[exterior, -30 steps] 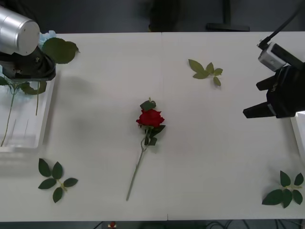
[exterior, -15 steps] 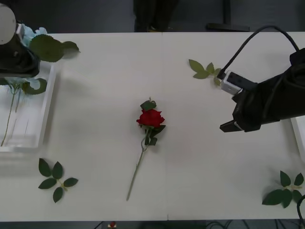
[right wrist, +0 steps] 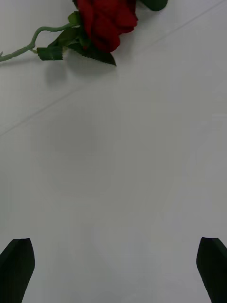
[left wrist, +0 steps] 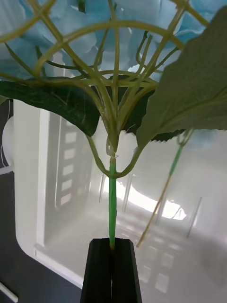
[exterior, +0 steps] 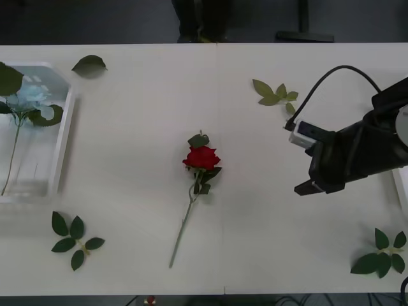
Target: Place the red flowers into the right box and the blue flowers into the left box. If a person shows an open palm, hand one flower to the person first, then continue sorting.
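Observation:
A red flower lies in the middle of the table, its stem running toward the near edge. My right gripper hovers to its right, open and holding nothing. In the right wrist view the red flower lies well ahead of the open right gripper. My left gripper is shut on the green stem of a blue flower above the left box. A blue flower shows over the left box. An edge of the right box shows at far right.
Loose leaf sprigs lie at the back right, near left and near right. A single leaf lies behind the left box. A second thin stem lies inside the left box.
My left arm has drawn out of the front view to the left, uncovering the left box and blue flower. My right arm has swung left, toward the red flower.

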Robot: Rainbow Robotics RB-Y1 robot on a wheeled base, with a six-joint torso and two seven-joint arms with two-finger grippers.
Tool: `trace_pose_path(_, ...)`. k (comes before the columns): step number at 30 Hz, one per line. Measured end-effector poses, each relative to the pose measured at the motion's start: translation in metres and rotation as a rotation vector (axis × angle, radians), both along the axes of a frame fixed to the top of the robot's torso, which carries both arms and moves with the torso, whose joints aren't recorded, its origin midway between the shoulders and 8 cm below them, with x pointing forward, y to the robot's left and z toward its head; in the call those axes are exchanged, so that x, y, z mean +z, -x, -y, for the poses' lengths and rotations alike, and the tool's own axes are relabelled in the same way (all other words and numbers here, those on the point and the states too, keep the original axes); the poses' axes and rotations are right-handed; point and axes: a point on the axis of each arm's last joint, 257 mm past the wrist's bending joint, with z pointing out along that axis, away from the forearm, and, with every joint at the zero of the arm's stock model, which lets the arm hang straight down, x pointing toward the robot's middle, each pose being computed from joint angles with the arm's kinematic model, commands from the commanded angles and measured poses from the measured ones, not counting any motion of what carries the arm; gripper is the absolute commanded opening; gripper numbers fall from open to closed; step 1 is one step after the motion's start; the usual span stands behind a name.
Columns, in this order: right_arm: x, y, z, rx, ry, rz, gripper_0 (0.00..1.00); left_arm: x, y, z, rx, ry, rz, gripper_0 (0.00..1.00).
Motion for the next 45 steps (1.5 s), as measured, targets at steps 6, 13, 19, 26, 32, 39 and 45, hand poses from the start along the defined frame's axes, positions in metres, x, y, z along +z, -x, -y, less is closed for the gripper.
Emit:
trace_pose_path(6,-0.007,0.003,-0.003,0.008,0.004,-0.022,1.00,-0.016,0.012,-0.007,0.013,-0.002,-0.034,0.00)
trace_pose_path(13,-0.007,0.003,-0.002,0.007,0.003,-0.021,1.00,-0.016,0.012,-0.007,0.013,-0.002,-0.033,0.00)
trace_pose_path(19,-0.007,0.003,-0.002,0.007,0.003,-0.021,1.00,-0.016,0.012,-0.007,0.013,-0.002,-0.033,0.73)
trace_pose_path(26,-0.007,0.003,-0.002,0.007,0.003,-0.021,1.00,-0.016,0.012,-0.007,0.013,-0.002,-0.033,1.00)
trace_pose_path(32,-0.007,0.003,-0.002,0.007,0.003,-0.021,1.00,-0.016,0.012,-0.007,0.013,-0.002,-0.033,1.00)
trace_pose_path(39,-0.007,0.003,-0.002,0.007,0.003,-0.021,1.00,-0.030,0.013,0.002,0.004,0.018,-0.054,1.00)
trace_pose_path(45,-0.007,0.003,-0.002,0.006,0.003,-0.021,1.00,-0.036,0.019,0.006,-0.040,0.008,-0.109,1.00)
